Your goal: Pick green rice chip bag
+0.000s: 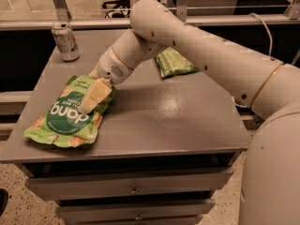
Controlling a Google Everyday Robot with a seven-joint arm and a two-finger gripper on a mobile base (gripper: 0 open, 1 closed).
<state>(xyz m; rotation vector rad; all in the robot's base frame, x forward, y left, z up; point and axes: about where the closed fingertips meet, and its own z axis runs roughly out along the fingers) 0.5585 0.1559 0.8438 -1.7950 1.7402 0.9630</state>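
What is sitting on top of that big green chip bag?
The robot's claw lies over the upper right part of the green rice chip bag, hiding the print beneath. It is touching the bag.
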